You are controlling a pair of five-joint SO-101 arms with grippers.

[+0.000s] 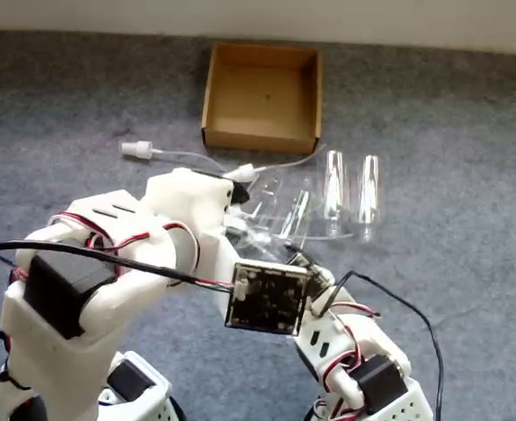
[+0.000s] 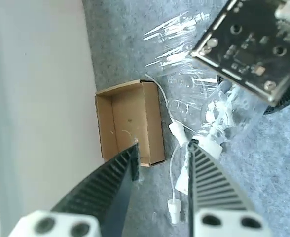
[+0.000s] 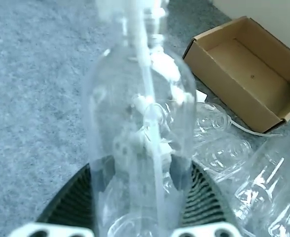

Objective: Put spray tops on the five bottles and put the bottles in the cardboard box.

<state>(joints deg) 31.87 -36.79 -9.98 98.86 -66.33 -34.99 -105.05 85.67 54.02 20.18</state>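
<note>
My right gripper (image 3: pixel 141 174) is shut on a clear bottle (image 3: pixel 135 113). A spray top (image 3: pixel 135 7) sits at the bottle's neck and its tube runs down inside. In the left wrist view the same bottle (image 2: pixel 226 106) shows with its white spray top (image 2: pixel 210 143) beside one finger of my left gripper (image 2: pixel 162 154), which is open and holds nothing. Two loose spray tops (image 1: pixel 139 150) (image 1: pixel 245 172) with tubes lie on the carpet near the cardboard box (image 1: pixel 262 98), which looks empty. Other clear bottles (image 1: pixel 333 189) (image 1: pixel 369 191) lie right of the arms.
The grey carpet (image 1: pixel 469 158) covers the table. The left arm's camera board (image 1: pixel 268 298) hangs over the middle and hides what is under it. More clear bottles (image 3: pixel 219 145) lie between the held bottle and the box. A pale wall (image 2: pixel 36 98) runs behind the box.
</note>
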